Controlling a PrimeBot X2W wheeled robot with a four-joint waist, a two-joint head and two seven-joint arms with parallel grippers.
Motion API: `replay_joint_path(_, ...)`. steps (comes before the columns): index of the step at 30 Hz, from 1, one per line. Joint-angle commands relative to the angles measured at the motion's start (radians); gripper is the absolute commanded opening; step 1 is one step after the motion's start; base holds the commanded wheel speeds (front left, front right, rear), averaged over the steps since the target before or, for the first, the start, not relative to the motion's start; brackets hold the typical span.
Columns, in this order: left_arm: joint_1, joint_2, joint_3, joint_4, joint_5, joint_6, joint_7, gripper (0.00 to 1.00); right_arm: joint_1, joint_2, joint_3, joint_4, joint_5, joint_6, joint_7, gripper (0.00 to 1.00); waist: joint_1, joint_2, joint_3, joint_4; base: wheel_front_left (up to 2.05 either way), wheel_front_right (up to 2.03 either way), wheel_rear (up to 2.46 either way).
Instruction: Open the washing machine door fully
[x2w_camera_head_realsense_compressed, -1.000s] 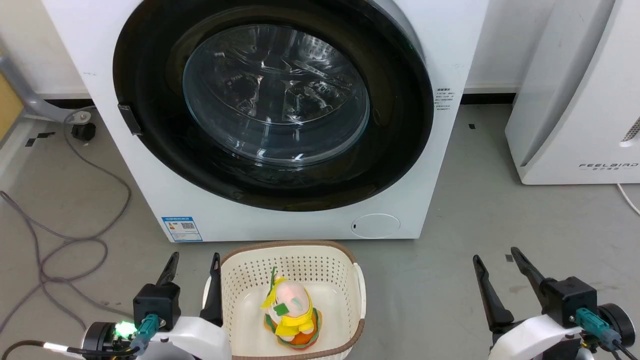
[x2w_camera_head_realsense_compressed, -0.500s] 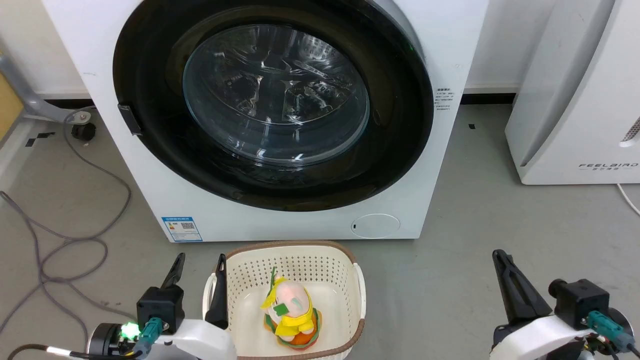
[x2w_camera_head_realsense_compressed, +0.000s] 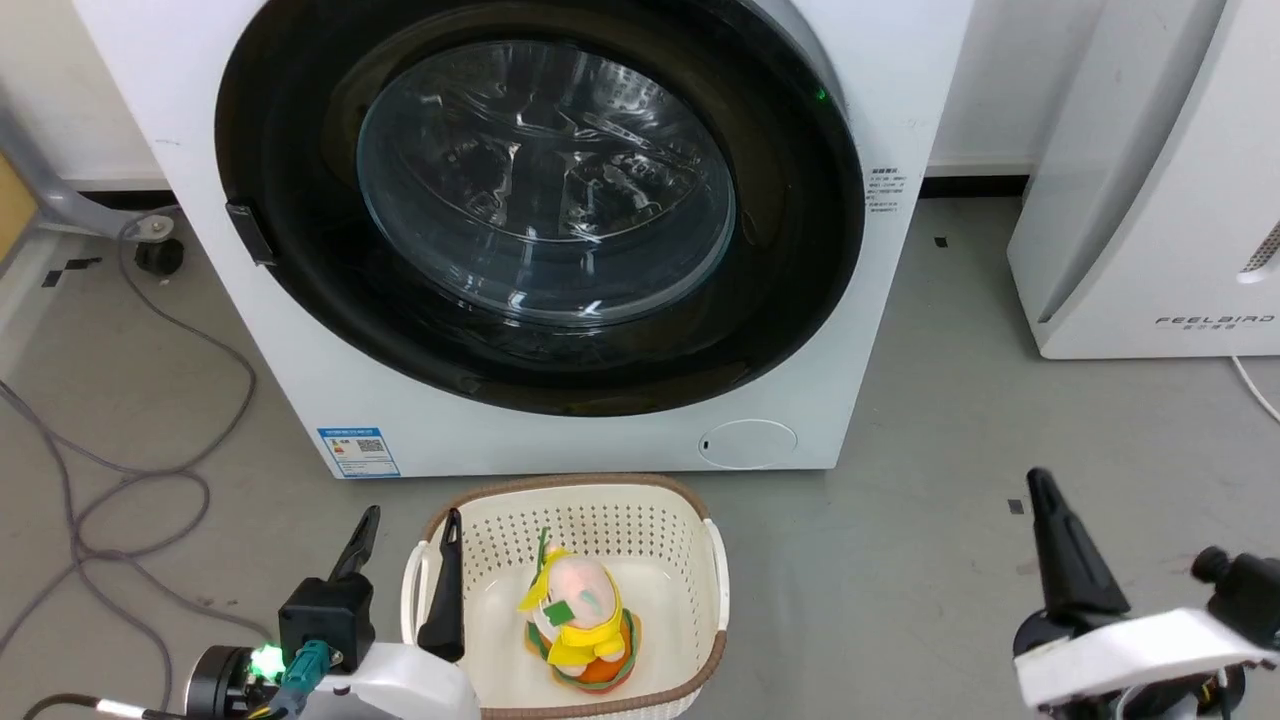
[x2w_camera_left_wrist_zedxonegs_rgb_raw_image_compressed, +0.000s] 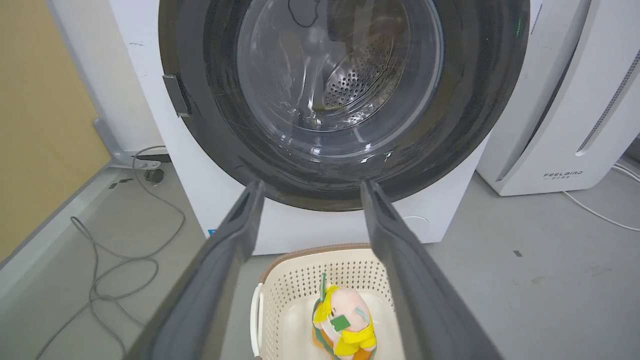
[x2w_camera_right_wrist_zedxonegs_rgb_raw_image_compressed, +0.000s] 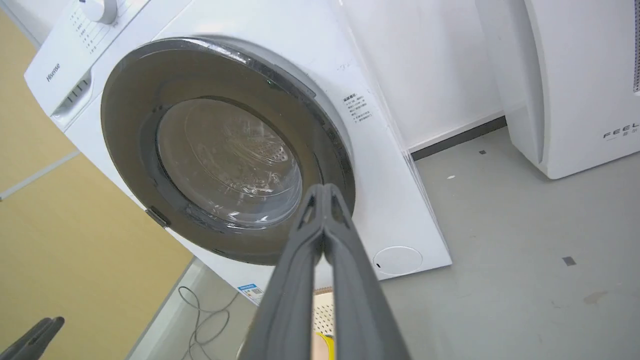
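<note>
At the lower left of the head view, the left gripper (x2w_camera_head_realsense_compressed: 413, 515) is seen with its two dark fingers spread well apart and nothing held between them. Its inner finger is overlapped in that view with the near left rim of a cream perforated basket (x2w_camera_head_realsense_compressed: 716, 590), in which a plush toy (x2w_camera_head_realsense_compressed: 577, 620) in yellow and orange is stood. At the lower right, the right gripper (x2w_camera_head_realsense_compressed: 1042, 488) is raised above the grey floor (x2w_camera_head_realsense_compressed: 950, 400). Its fingers are pressed together tip to tip with nothing gripped, as is shown plainly in the right wrist view. Both grippers are seen well apart from the washing machine (x2w_camera_head_realsense_compressed: 900, 90). Beyond the basket, the washing machine door (x2w_camera_head_realsense_compressed: 545, 190) is found closed against the white front, with a small dark tab (x2w_camera_head_realsense_compressed: 250, 232) at its left edge. Loose cables (x2w_camera_head_realsense_compressed: 120, 480) are laid on the floor to the left, and a white appliance (x2w_camera_head_realsense_compressed: 1140, 200) is stood to the right.
</note>
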Motion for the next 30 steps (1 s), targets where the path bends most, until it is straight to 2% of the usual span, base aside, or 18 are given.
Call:
replay_joint_path(1, -0.022, 0.0, 0.0, 0.004, -0.006, -0.002, -0.012, 1.0, -0.03, -0.001, -0.007, 0.002, 0.06, 0.0, -0.008, 0.0, 0.0001, -0.0001, 0.004, -0.002, 0.0, 0.0, 0.0)
replay_joint_path(15, -0.072, 0.0, -0.003, -0.016, -0.012, -0.014, -0.041, 1.0, -0.252, -0.113, 0.013, 0.147, 0.451, 0.001, -0.025, 0.0, 0.0001, -0.0001, 0.078, -0.001, 0.0, 0.0, 0.0)
replay_joint_path(30, -0.134, 0.003, -0.007, -0.04, -0.012, -0.033, -0.073, 1.0, -0.618, -0.294, 0.221, 0.373, 0.791, 0.001, -0.024, 0.0, 0.0001, -0.0001, 0.188, 0.004, 0.0, 0.0, 0.0)
